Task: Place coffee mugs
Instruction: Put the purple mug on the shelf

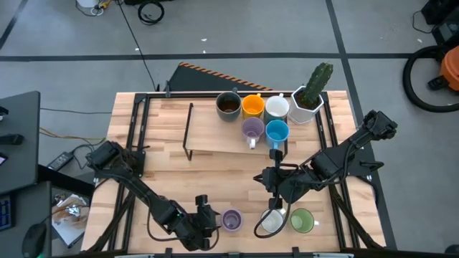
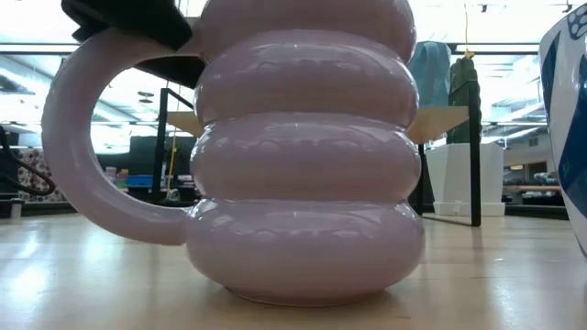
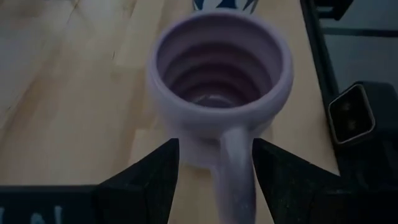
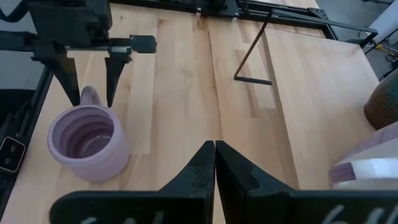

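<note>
High view, eight mugs (image 1: 232,220), one cactus (image 1: 315,84)

Five mugs stand upright on the raised board near the tabletop's far edge, dark brown (image 1: 228,105), orange (image 1: 252,106), white (image 1: 277,107), lavender (image 1: 252,130) and blue (image 1: 277,132), while lavender (image 1: 232,220), white (image 1: 272,222) and green (image 1: 302,221) stand along the near edge.

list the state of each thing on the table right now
left pincer: open, fingers either side of the lavender mug's handle
right pincer: shut, empty, above the table
lavender mug: upright at the near edge
white mug: upright
green mug: upright
cactus pot: upright at the far edge
</note>
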Available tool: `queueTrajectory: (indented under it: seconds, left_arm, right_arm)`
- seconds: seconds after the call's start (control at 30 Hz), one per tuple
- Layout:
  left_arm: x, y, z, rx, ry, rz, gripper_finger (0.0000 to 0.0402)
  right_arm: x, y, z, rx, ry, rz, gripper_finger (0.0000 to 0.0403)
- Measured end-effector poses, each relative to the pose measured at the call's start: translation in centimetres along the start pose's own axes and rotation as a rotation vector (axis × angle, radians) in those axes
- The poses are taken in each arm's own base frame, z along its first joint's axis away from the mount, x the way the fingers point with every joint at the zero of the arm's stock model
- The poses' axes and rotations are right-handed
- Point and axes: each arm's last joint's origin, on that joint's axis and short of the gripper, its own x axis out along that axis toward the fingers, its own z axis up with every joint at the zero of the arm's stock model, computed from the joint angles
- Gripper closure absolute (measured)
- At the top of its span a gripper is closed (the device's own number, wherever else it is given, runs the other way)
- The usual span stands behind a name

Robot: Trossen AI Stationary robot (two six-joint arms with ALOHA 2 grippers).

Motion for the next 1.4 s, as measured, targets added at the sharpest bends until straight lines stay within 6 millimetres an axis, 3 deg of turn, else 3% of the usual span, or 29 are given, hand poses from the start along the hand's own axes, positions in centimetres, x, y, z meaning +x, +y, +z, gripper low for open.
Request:
queueTrajectory:
  seconds: [0.23,0.57,1.07,1.17,1.4]
  left_arm:
    - [0.2,0.3,0.1,-0.012,0.014,0.007,0.0196]
    - [0.8,0.7,-0.2,-0.025,0.058,-0.001,0.0235]
    - [0.8,0.9,-0.3,-0.030,0.082,0.009,0.0240]
    - [0.9,1.0,-0.3,-0.031,0.099,-0.005,0.0259]
    - [0.6,1.5,-0.3,0.016,0.149,-0.004,0.0346]
  right_arm:
    - [0.0,0.0,0.0,-0.004,0.003,0.000,0.0384]
    - [0.0,0.0,-0.1,-0.001,0.006,-0.001,0.0384]
    - [0.0,0.0,-0.1,0.001,0.007,-0.001,0.0384]
    - [0.0,0.0,-0.1,0.003,0.007,-0.001,0.0384]
    - [0.0,0.0,-0.1,-0.002,0.011,-0.002,0.0384]
